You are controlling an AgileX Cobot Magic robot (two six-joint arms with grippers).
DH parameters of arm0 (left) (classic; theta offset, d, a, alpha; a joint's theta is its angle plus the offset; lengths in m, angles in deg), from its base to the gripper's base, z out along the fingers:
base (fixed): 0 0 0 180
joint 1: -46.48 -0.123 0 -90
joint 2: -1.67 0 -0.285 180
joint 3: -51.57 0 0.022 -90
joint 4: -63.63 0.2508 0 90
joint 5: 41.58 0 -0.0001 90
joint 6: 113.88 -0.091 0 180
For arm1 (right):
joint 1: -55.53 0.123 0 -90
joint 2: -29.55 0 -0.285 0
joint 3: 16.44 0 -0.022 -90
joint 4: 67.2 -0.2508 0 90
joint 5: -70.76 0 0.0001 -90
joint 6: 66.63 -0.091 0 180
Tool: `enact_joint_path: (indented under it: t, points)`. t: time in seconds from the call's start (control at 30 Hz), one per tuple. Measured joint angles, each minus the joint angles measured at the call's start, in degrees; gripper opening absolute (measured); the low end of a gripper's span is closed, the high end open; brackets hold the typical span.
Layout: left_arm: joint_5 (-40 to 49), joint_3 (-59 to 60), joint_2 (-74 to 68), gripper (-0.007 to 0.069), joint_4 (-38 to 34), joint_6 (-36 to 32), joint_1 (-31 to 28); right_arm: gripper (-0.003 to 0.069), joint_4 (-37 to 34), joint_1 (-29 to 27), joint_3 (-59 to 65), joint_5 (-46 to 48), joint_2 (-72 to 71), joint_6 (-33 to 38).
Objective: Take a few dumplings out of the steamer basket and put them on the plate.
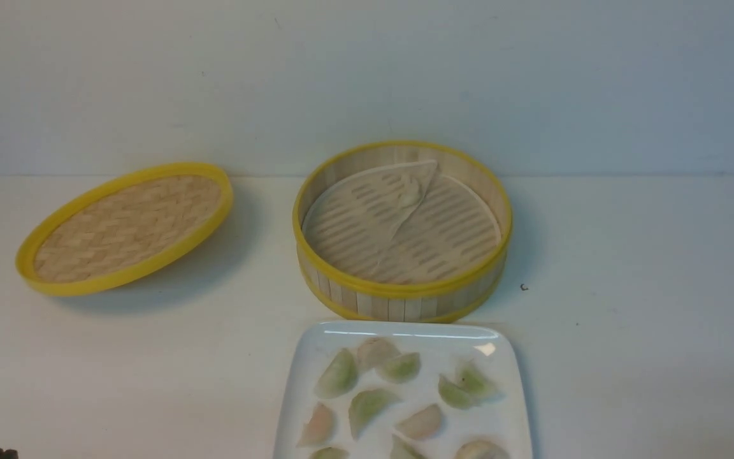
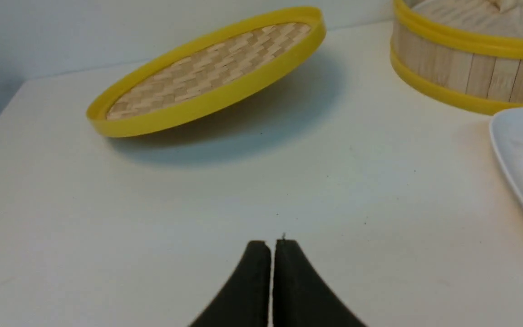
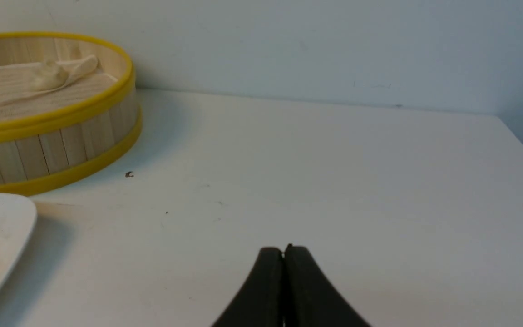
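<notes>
The steamer basket (image 1: 403, 299) stands at the table's middle, its slotted floor covered by a folded liner (image 1: 399, 191); one pale lump sits on top of the liner. Several pale green and pinkish dumplings (image 1: 367, 405) lie on the white plate (image 1: 507, 421) just in front of the basket. In the left wrist view my left gripper (image 2: 273, 245) is shut and empty over bare table, with the basket (image 2: 461, 68) and the plate's rim (image 2: 515, 168) off to one side. My right gripper (image 3: 284, 250) is shut and empty too, above bare table beside the basket (image 3: 52, 154).
The flat woven lid (image 1: 126, 227) with its yellow rim rests tilted on the table left of the basket, also in the left wrist view as the lid (image 2: 207, 72). A wall runs along the table's far edge. A small dark speck (image 1: 524, 287) lies right of the basket.
</notes>
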Motion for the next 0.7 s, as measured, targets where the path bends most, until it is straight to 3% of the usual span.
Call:
enact_joint_path:
  t: [0.7]
  points:
    - [0.6,0.0,0.0,-0.0006,0.6,0.0,-1.1,-0.0015,0.0,0.0,0.0,0.0,0.0,0.0]
